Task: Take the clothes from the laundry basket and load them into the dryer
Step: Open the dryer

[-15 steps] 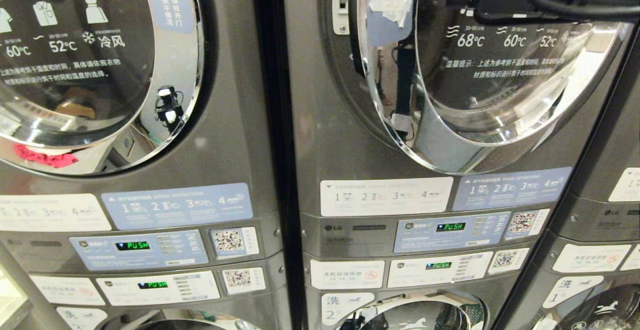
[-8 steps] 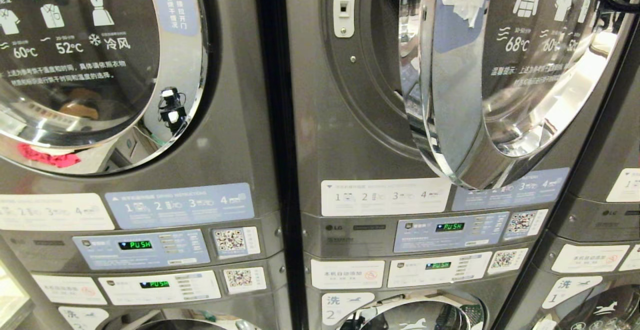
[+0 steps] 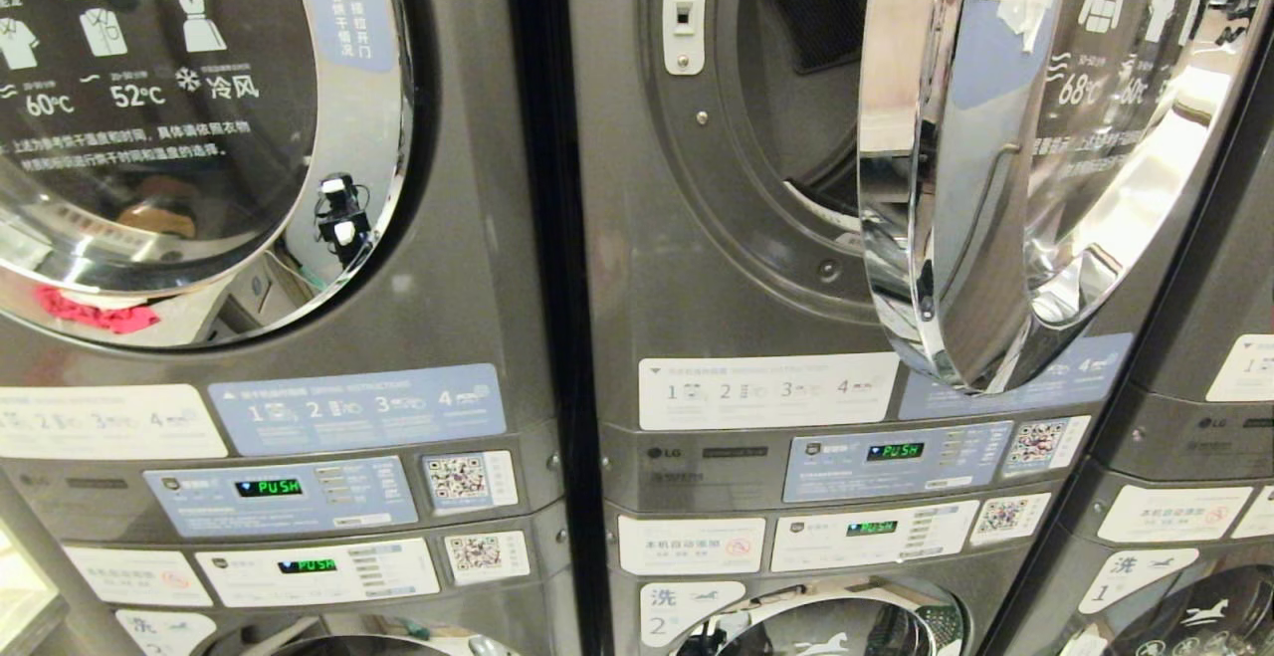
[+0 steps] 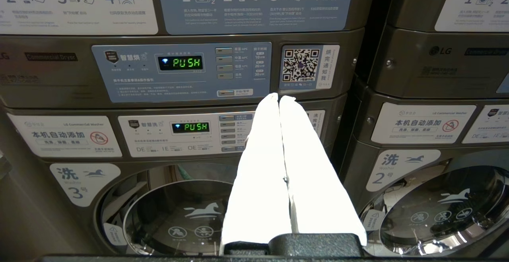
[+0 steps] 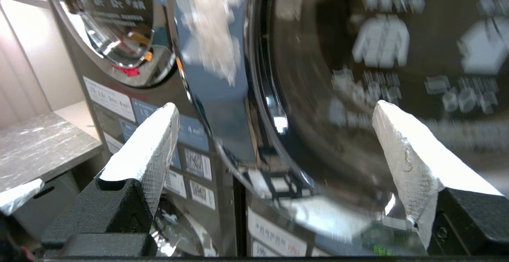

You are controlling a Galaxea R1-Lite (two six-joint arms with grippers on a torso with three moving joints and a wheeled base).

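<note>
The middle dryer (image 3: 637, 268) has its round chrome-rimmed door (image 3: 995, 188) swung out on its right side, and the dark drum opening (image 3: 796, 138) shows behind it. My right gripper (image 5: 274, 103) is open with nothing between its fingers. It faces the glass of that door (image 5: 318, 95) from close by, and it is outside the head view. My left gripper (image 4: 281, 96) is shut and empty, parked low in front of the washer control panels. The clothes and the laundry basket are out of view.
A second dryer with a shut door (image 3: 179, 118) stands to the left. Another machine stack (image 3: 1214, 387) is at the right. Control panels (image 3: 896, 457) and washer doors (image 3: 836, 626) lie below. A grey counter (image 5: 35, 146) shows at the side in the right wrist view.
The middle dryer's door has swung further open to the right, uncovering the drum. My right arm, seen at the top of the head view a second ago, has left that view.
</note>
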